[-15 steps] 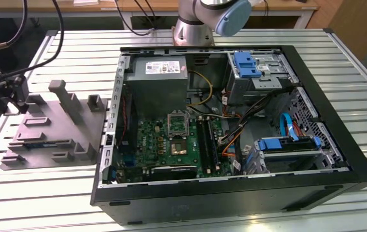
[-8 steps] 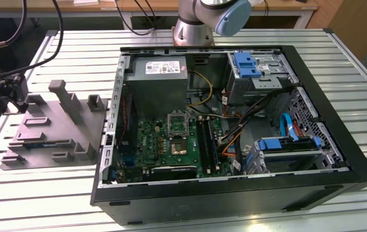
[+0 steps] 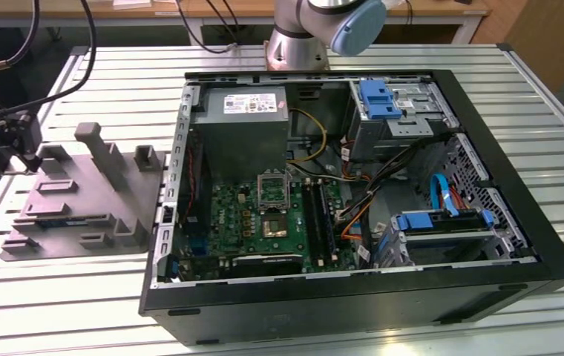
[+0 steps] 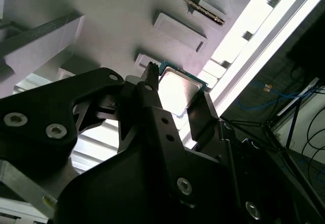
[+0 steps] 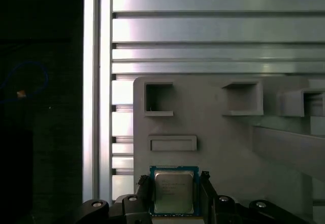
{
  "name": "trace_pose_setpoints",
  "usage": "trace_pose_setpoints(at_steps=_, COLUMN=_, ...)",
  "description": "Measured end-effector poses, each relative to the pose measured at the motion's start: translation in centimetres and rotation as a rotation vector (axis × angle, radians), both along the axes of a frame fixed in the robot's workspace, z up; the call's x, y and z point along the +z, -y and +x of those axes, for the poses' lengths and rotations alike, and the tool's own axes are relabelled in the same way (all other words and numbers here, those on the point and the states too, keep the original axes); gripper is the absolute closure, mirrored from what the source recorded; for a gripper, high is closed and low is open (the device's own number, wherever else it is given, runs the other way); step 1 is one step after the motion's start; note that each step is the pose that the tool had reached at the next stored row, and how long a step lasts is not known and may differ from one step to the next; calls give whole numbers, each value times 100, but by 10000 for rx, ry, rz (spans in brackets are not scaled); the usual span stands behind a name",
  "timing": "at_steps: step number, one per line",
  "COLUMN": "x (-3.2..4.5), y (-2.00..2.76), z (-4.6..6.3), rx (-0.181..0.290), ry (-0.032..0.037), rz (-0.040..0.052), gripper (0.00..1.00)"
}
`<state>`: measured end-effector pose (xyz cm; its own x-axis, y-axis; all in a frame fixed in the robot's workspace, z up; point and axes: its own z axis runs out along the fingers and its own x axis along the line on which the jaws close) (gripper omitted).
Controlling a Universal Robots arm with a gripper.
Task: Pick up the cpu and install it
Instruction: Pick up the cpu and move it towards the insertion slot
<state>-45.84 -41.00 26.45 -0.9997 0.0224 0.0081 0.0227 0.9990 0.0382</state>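
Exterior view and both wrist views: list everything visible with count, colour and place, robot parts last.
cpu: one, silvery top, greenish rim, at the tray's edge.
tray: one, grey, with upright blocks, on the table at the exterior view's left.
computer case: one, black, open, beside the tray.
power-supply box: one, grey, inside the case.
motherboard: one, green, inside the case.
socket: one, dark, metal-framed, on the motherboard.
drive brackets: two, blue, inside the case toward the exterior view's right.
table: one, silvery slats, under everything.
arm: one, grey with a blue cap, behind the case.
gripper: one, black, at the cpu.
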Motion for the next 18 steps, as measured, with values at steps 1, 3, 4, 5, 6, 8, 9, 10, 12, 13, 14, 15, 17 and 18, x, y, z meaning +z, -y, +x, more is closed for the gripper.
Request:
trace_pose_setpoints(at_steps=1, x=9, y=0, z=0, rx=0, ry=0, rz=0, gripper=53)
trace_pose_setpoints(at_steps=3, x=32, y=0, z=0, rx=-1, ry=0, rz=0, gripper=53)
trace_pose_setpoints(at_steps=4, x=44, y=0, z=0, rx=0, ry=0, rz=0, gripper=53)
trace_pose_setpoints(at_steps=5, x=58, y=0, z=0, rx=0, ry=0, rz=0, gripper=53)
trace_pose_setpoints(at_steps=6, x=74, y=0, z=0, rx=0, ry=0, rz=0, gripper=53)
trace_pose_setpoints(at_steps=8, x=107, y=0, z=0, rx=0, ry=1, rz=1, gripper=53)
trace_pose_setpoints(at_steps=9, x=126, y=0, z=0, rx=0, ry=0, rz=0, gripper=53)
trace_pose_setpoints(at_steps=10, x=145, y=0, z=0, rx=0, ry=1, rz=1, gripper=53)
trace_pose_setpoints(at_steps=12, x=185, y=0, z=0, rx=0, ry=0, rz=0, gripper=53)
trace_pose_setpoints(at_steps=13, x=204, y=0, z=0, rx=0, ry=1, rz=0, gripper=53)
trace_pose_setpoints(at_steps=14, x=220, y=0, z=0, rx=1, ry=1, rz=1, gripper=53)
trace_pose_setpoints(at_steps=15, x=233, y=0, z=0, rx=0, ry=0, rz=0, gripper=53)
trace_pose_setpoints(at_steps=17, x=255, y=0, z=0, rx=0, ry=-1, rz=0, gripper=53)
trace_pose_setpoints(at_steps=18, x=263, y=0, z=0, rx=0, ry=0, rz=0, gripper=53)
